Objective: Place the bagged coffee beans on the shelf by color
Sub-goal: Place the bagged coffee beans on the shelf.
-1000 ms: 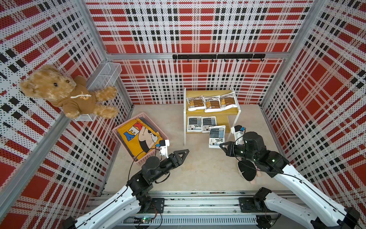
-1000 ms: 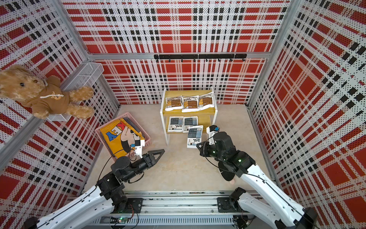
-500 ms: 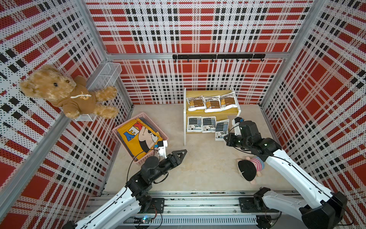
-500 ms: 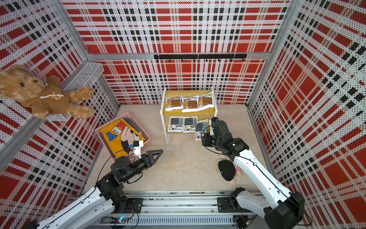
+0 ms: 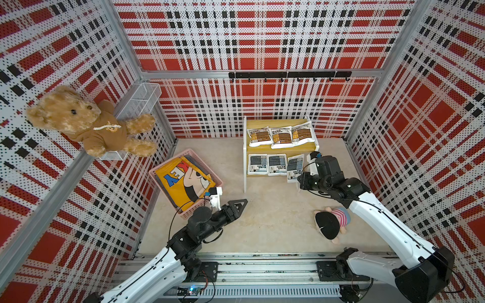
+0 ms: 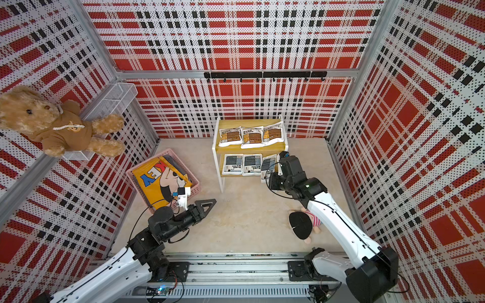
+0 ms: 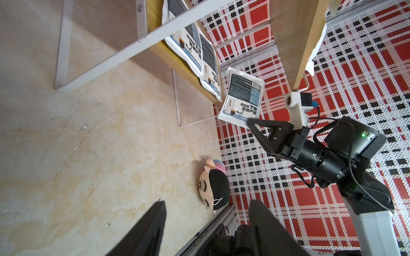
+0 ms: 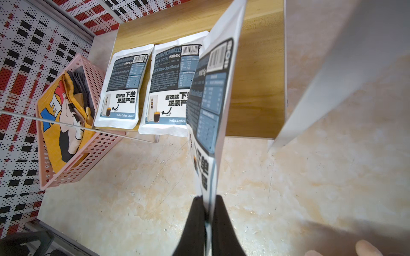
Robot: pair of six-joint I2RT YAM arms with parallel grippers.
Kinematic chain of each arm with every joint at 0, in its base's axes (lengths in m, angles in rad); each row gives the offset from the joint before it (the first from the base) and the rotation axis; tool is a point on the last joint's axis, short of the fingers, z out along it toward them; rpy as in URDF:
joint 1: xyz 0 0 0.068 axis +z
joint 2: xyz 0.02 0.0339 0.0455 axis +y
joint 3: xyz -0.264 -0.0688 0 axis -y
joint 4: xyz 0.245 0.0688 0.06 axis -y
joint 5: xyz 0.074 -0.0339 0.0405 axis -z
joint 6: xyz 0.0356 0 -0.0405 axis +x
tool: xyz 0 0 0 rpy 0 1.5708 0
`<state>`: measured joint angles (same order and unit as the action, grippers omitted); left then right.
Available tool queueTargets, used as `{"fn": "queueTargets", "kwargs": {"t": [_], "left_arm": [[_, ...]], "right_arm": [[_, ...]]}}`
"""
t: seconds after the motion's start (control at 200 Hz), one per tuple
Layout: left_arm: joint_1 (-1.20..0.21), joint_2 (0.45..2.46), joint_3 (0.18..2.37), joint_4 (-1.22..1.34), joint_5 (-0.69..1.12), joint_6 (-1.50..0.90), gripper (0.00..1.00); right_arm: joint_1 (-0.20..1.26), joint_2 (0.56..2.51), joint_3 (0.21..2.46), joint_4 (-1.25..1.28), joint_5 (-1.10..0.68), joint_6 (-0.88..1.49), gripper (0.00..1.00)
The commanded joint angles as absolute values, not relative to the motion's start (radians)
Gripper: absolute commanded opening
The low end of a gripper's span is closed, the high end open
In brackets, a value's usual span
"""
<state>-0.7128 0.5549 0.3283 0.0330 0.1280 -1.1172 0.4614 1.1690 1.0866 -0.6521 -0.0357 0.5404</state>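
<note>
At the free end of the lower shelf board [image 8: 255, 88], the right gripper [image 8: 207, 212] is pinched tight on the bottom edge of the third grey pouch [image 8: 210, 88], which stands on edge beside the two flat grey pouches [image 8: 124, 86]. Risk: released this tilted, it may flop onto its neighbour or slip off the front lip. The left gripper [image 7: 206, 219] is parted and empty.

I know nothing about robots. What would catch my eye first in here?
The red plaid walls hit you first, then the big teddy bear perched high on one of them. At the back, the right hand pinches a grey coffee pouch at the lower tier of the wooden shelf.
</note>
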Motion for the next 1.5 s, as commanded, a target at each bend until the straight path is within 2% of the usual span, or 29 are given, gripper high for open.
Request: {"fn": "queueTargets", "kwargs": {"t": [0.0,0.386,0.691,0.902,1.147,1.498], "left_arm": [[-0.706,0.557,0.321,0.039,0.143,-1.107,0.66],[-0.704,0.551,0.311,0.034,0.151,-1.112,0.66],[-0.701,0.555,0.308,0.039,0.153,-1.114,0.66],[-0.702,0.592,0.319,0.064,0.169,-1.11,0.66],[-0.701,0.608,0.333,0.058,0.173,-1.097,0.67],[-0.698,0.606,0.289,0.084,0.19,-1.112,0.67]], "right_arm": [[0.455,1.186,1.091,-0.615,-0.02,0.541,0.0],[0.455,1.216,1.083,-0.531,-0.016,0.587,0.0],[0.454,1.102,0.996,-0.439,-0.101,0.642,0.0],[0.452,1.085,0.901,-0.273,-0.185,0.752,0.0],[0.441,1.101,0.878,-0.225,-0.12,0.846,0.0],[0.395,1.106,0.811,-0.096,-0.156,0.967,0.0]]}}
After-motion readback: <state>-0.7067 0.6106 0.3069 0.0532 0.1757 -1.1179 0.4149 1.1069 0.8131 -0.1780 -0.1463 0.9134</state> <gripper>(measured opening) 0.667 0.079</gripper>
